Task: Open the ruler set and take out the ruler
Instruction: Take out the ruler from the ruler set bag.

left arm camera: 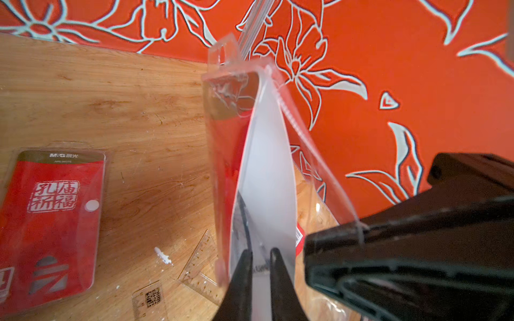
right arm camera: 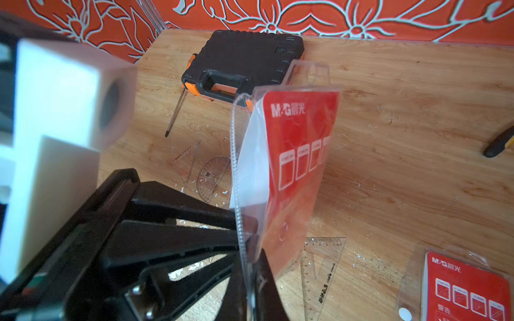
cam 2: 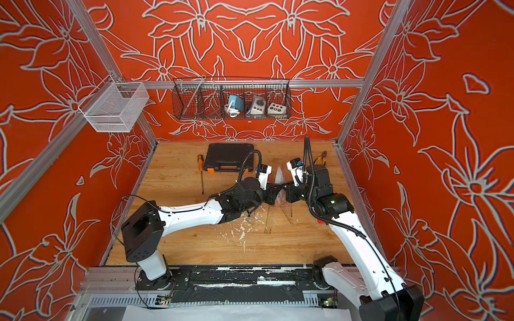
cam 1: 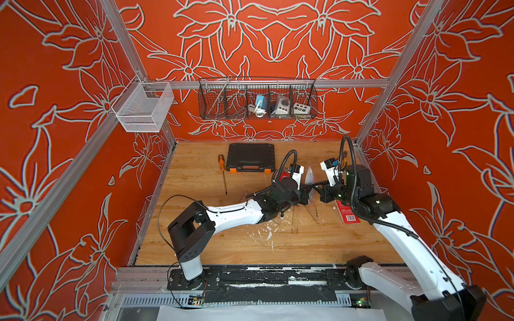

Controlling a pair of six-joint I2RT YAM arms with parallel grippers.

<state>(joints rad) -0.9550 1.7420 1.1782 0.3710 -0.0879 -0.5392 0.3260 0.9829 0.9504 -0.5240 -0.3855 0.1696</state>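
Observation:
The ruler set (cam 1: 309, 178) (cam 2: 279, 178) is a clear pouch with a red card (right arm camera: 300, 155). It is held upright above the table between both grippers. My right gripper (right arm camera: 250, 244) (cam 1: 315, 189) is shut on the pouch's clear seam edge. Reaching into the spread pouch, my left gripper (left arm camera: 261, 251) (cam 1: 308, 194) has its fingers a narrow gap apart against the card's white back (left arm camera: 267, 166). A faintly printed strip shows between them; I cannot tell whether it is a ruler. A clear straight ruler (left arm camera: 150, 300) lies on the table below.
A second ruler set (cam 1: 347, 212) (left arm camera: 50, 222) lies flat at the right. Clear set squares (right arm camera: 322, 266) (left arm camera: 200, 266) and a protractor (right arm camera: 214, 178) lie under the arms. A black tool case (cam 1: 250, 157), a screwdriver (cam 1: 222, 172) and pliers (cam 2: 321, 157) sit further back.

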